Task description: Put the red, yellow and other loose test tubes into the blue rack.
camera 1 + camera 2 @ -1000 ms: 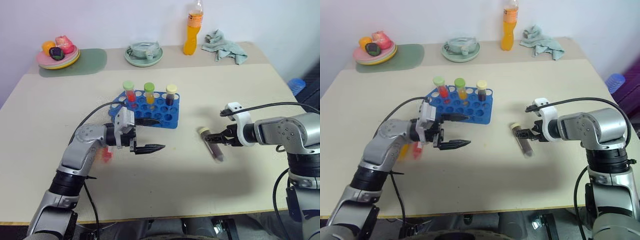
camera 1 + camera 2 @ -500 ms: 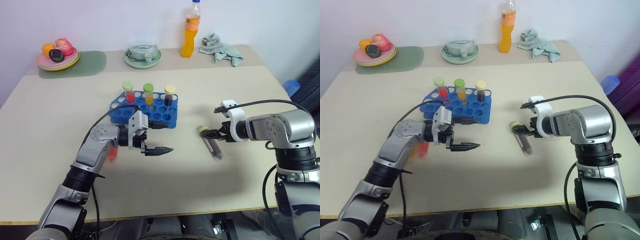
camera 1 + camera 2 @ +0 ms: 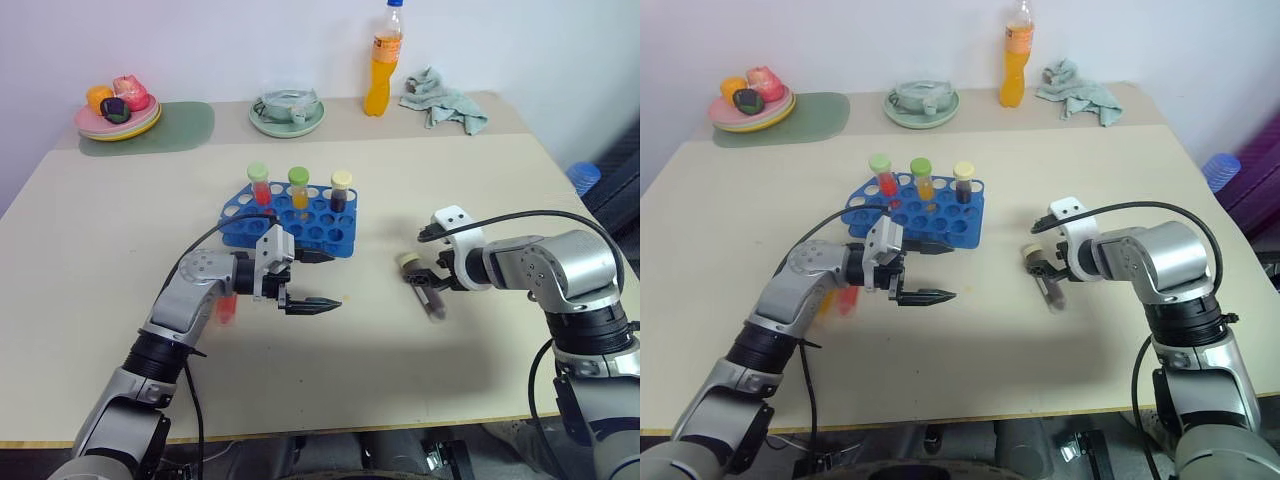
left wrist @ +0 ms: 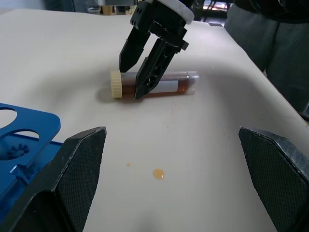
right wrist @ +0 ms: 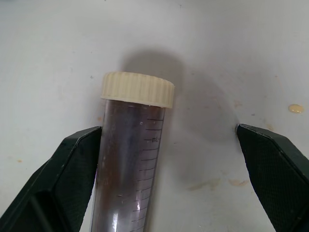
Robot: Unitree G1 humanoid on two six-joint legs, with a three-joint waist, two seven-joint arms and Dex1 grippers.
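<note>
Brown-filled tube (image 3: 428, 293) lies flat on your table (image 3: 520, 190), cream cap toward the rack (image 3: 300, 222), inside your spread right claw (image 3: 425, 281); left claw (image 3: 312, 280) spread, empty.

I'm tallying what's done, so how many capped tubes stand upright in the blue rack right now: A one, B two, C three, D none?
C: three capped tubes stand upright along the far row of the blue rack, with light green, green and cream caps.
</note>
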